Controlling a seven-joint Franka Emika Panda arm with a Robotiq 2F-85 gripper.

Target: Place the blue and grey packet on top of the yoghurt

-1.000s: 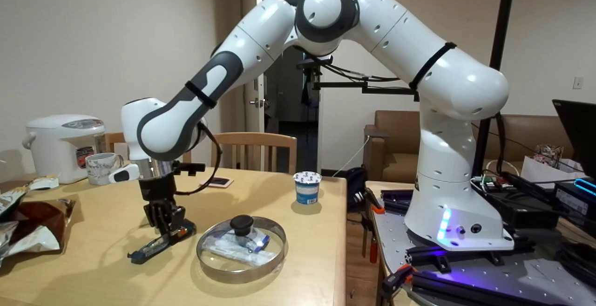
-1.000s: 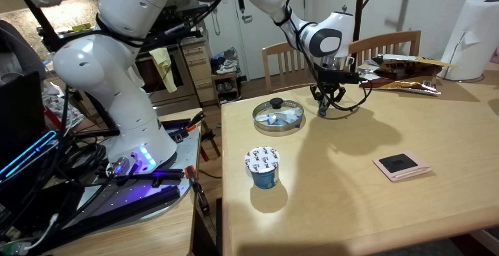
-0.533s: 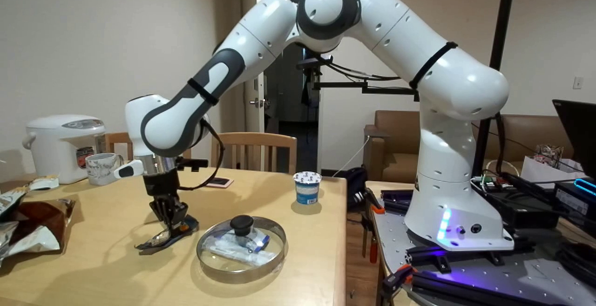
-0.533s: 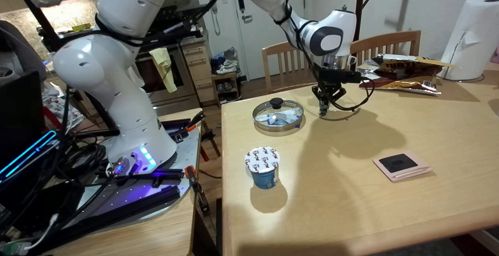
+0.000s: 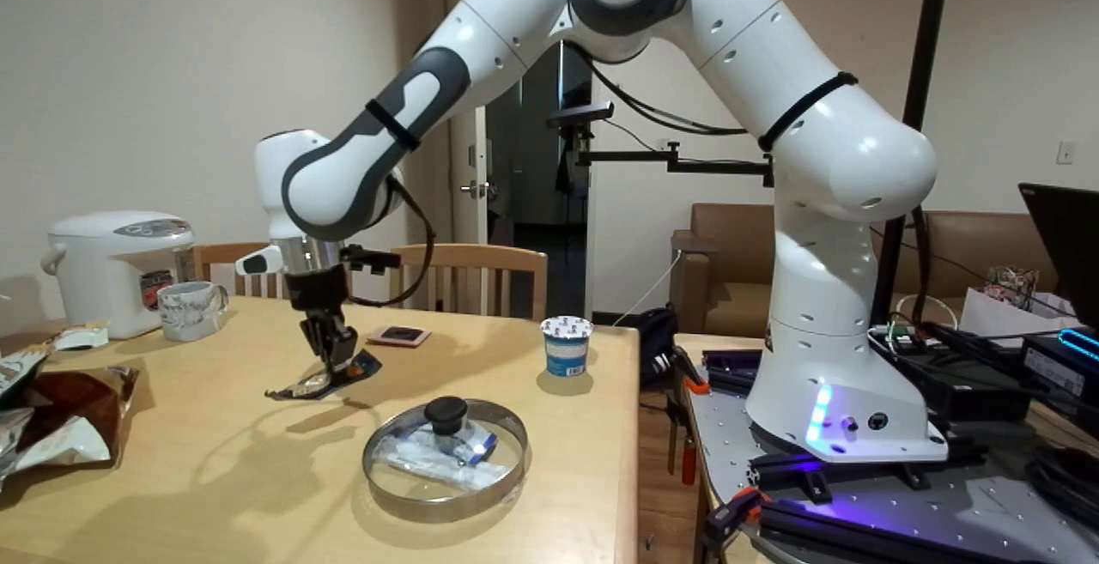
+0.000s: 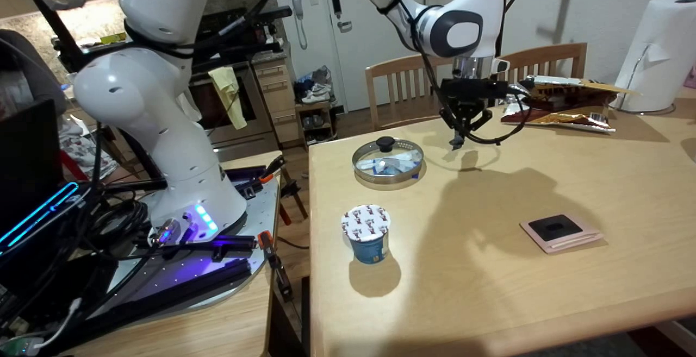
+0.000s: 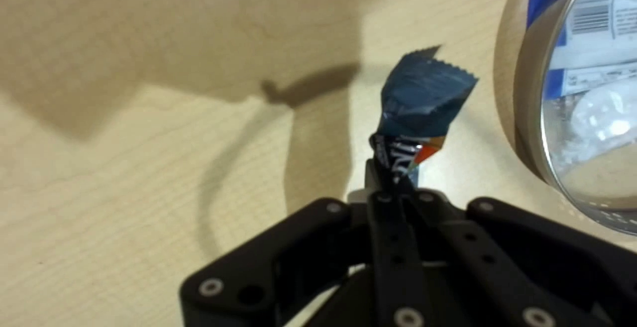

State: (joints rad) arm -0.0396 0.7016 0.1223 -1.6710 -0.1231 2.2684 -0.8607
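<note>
Wrist view: the gripper [image 7: 393, 182], jaws narrow, grips the blue and grey packet [image 7: 428, 93] above the wood-grained table [image 7: 99, 207].
In an exterior view, the yoghurt tub [image 5: 567, 351] stands upright at the table's far right; beyond are a slatted chair [image 5: 506, 259] and brown sofa [image 5: 738, 246].

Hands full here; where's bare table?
Bare wood shows widely between the yoghurt and flat pink object, narrowly between yoghurt and glass lid. Crowded: around the mug and white appliance; near the lid, the gripper holds the packet aloft.
</note>
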